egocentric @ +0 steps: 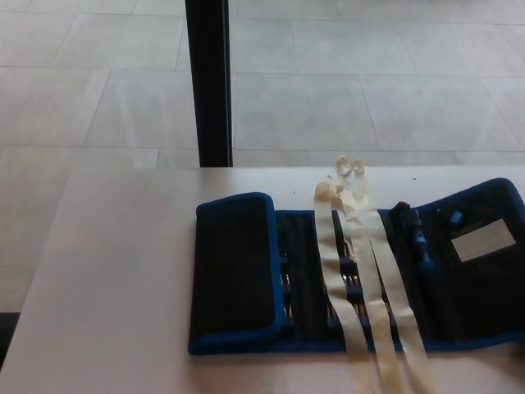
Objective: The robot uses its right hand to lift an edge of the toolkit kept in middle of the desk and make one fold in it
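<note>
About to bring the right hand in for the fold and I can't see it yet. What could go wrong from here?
The cream straps lie loose across the open toolkit and trail past its near edge, so they might snag the fingers or bunch in the fold. The left flap is already folded over. The toolkit's right end runs out of frame, so grasping there may be blind.

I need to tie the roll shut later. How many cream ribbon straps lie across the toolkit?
3. Three straps run down the toolkit side by side; all cross its open middle and trail over the near edge. Their far ends tangle together, perhaps hiding more.
</note>
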Controlling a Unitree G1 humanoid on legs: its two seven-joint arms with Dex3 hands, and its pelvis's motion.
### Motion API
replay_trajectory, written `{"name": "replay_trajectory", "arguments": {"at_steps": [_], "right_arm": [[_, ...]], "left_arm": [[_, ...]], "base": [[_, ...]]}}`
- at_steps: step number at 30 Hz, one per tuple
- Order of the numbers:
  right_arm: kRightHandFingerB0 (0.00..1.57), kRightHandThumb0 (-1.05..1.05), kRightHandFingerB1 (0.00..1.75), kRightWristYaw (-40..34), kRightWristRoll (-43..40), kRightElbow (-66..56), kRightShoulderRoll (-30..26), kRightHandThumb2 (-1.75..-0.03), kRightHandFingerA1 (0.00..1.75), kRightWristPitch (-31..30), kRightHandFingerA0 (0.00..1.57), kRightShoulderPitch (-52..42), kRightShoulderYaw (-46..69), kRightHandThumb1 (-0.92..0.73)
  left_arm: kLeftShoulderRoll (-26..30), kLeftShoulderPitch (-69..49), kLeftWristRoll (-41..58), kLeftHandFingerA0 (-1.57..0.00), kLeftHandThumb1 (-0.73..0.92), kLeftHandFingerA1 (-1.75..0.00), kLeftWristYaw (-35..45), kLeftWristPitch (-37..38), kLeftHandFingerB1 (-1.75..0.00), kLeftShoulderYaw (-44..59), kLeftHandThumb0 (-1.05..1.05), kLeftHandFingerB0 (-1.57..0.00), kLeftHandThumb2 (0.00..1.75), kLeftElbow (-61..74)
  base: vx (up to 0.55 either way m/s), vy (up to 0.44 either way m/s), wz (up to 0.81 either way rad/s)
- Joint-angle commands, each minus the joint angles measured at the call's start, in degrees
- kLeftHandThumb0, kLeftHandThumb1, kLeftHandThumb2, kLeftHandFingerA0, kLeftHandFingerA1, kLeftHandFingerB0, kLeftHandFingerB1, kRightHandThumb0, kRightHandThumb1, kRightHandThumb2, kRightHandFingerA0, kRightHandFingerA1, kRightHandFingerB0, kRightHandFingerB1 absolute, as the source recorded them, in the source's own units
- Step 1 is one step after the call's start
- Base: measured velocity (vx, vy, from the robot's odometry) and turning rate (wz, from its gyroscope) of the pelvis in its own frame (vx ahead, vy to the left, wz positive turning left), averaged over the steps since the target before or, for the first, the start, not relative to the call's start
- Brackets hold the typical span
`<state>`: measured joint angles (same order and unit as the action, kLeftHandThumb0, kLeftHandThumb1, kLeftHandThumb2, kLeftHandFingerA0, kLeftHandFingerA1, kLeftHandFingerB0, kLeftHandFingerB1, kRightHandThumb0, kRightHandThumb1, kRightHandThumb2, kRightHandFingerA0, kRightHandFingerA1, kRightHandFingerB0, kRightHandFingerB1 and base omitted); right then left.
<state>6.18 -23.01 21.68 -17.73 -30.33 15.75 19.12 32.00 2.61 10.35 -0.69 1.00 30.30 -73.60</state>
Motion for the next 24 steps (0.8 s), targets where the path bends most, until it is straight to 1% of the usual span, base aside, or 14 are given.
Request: {"name": "replay_trajectory", "arguments": {"at_steps": [1, 5, 6, 7, 8, 10, 11, 12, 13, 17, 18, 22, 23, 24], "right_arm": [[0.36, -0.59, 0.54, -1.5, -1.8, -7.0, 2.4, -0.94, 0.59, -4.3, 0.5, -1.8, 1.0, -0.61], [0.44, -0.55, 0.43, -2.1, -2.0, -14.9, 4.6, -0.63, 0.46, -4.6, 0.57, -3.5, 0.7, -0.77], [0.37, -0.61, 0.53, -1.2, -1.2, -17.9, 4.6, -0.95, 0.58, -3.9, 0.5, -4.3, -0.9, -0.61], [0.43, -0.6, 0.41, -0.2, 0.2, -20.6, 4.5, -0.63, 0.44, -2.4, 0.58, -5.3, -2.7, -0.76], [0.37, -0.62, 0.53, 0.1, 1.2, -22.1, 4.5, -0.93, 0.57, -1.2, 0.51, -6.0, -3.8, -0.6], [0.42, -0.61, 0.41, 1.6, 6.6, -26.9, 3.0, -0.65, 0.42, 4.8, 0.58, -8.8, -9.4, -0.8], [0.37, -0.62, 0.53, 1.6, 8.9, -28.3, 2.3, -0.98, 0.57, 7.4, 0.49, -9.8, -11.5, -0.65], [0.44, -0.58, 0.41, 1.6, 10.7, -29.0, 1.9, -0.64, 0.43, 9.8, 0.57, -10.5, -13.0, -0.8], [0.37, -0.6, 0.54, 1.7, 13.7, -29.6, 0.8, -0.98, 0.58, 13.6, 0.48, -11.4, -15.3, -0.64], [0.36, -0.66, 0.53, 1.0, 24.0, -27.7, -3.7, -0.98, 0.67, 25.6, 0.59, -12.3, -21.6, -0.63], [0.43, -0.69, 0.39, -0.5, 28.8, -27.1, -6.1, -0.63, 0.72, 28.8, 0.78, -12.5, -24.4, -0.77], [0.35, -0.65, 0.53, -3.1, 36.2, -25.5, -10.3, -0.98, 0.68, 32.1, 0.52, -12.4, -29.3, -0.61], [0.39, -0.62, 0.43, -3.7, 37.3, -23.6, -10.9, -0.63, 0.54, 34.0, 0.42, -12.0, -30.3, -0.77], [0.39, -0.62, 0.43, -4.4, 38.6, -20.9, -11.6, -0.63, 0.54, 36.6, 0.42, -11.5, -31.4, -0.77]], "left_arm": [[1.3, -0.3, 0.4, -0.61, 0.84, -0.64, -0.8, -0.9, -0.53, -0.3, -0.64, -0.45, 0.65, -0.3], [1.5, -0.3, 0.2, -0.61, 0.84, -0.64, -0.7, -0.9, -0.55, -0.7, -0.66, -0.47, 0.65, -0.2], [1.5, -0.2, 0.5, -0.6, 0.84, -0.64, -0.5, -0.9, -0.52, -0.5, -0.66, -0.45, 0.65, -0.3], [1.6, -0.1, 0.7, -0.62, 0.84, -0.65, -0.6, -1.0, -0.52, -0.3, -0.67, -0.45, 0.64, -0.4], [1.6, 0.0, 0.8, -0.61, 0.83, -0.64, -0.6, -1.1, -0.52, -0.2, -0.66, -0.46, 0.64, -0.4], [1.6, 0.2, 0.7, -0.62, 0.84, -0.64, -0.7, -1.1, -0.52, -0.2, -0.65, -0.47, 0.65, -0.6], [1.7, 0.2, 0.4, -0.61, 0.85, -0.63, -0.6, -1.2, -0.51, -0.5, -0.65, -0.46, 0.65, -0.5], [1.7, 0.0, 0.5, -0.59, 0.86, -0.63, -0.1, -0.8, -0.51, -0.5, -0.65, -0.42, 0.65, -0.3], [1.8, -0.1, 0.6, -0.59, 0.85, -0.63, 0.1, -0.6, -0.52, -0.4, -0.66, -0.43, 0.65, -0.2], [1.9, 0.0, 0.8, -0.59, 0.85, -0.61, -0.1, -0.7, -0.5, -0.2, -0.66, -0.42, 0.65, -0.2], [1.9, 0.1, 0.6, -0.6, 0.85, -0.61, 0.0, -0.8, -0.5, -0.4, -0.66, -0.43, 0.65, -0.3], [1.9, 0.3, 0.6, -0.59, 0.86, -0.65, 0.1, -0.5, -0.53, -0.4, -0.65, -0.42, 0.65, 0.0], [1.9, 0.5, 0.4, -0.61, 0.84, -0.65, -0.2, -0.6, -0.52, -0.6, -0.66, -0.43, 0.65, 0.0], [2.0, 0.6, 0.2, -0.61, 0.84, -0.65, -0.8, -0.8, -0.52, -0.8, -0.66, -0.43, 0.65, 0.0]], "base": [[0.0, 0.0, 0.0], [0.0, 0.0, 0.0], [0.0, 0.0, 0.0], [0.0, 0.0, 0.0], [0.0, 0.0, 0.0], [0.0, 0.0, 0.0], [0.0, 0.0, 0.0], [0.0, 0.0, 0.0], [0.0, 0.0, 0.0], [0.0, 0.0, 0.0], [0.0, 0.0, 0.0], [0.0, 0.0, 0.0], [0.0, 0.0, 0.0], [0.0, 0.0, 0.0]]}}
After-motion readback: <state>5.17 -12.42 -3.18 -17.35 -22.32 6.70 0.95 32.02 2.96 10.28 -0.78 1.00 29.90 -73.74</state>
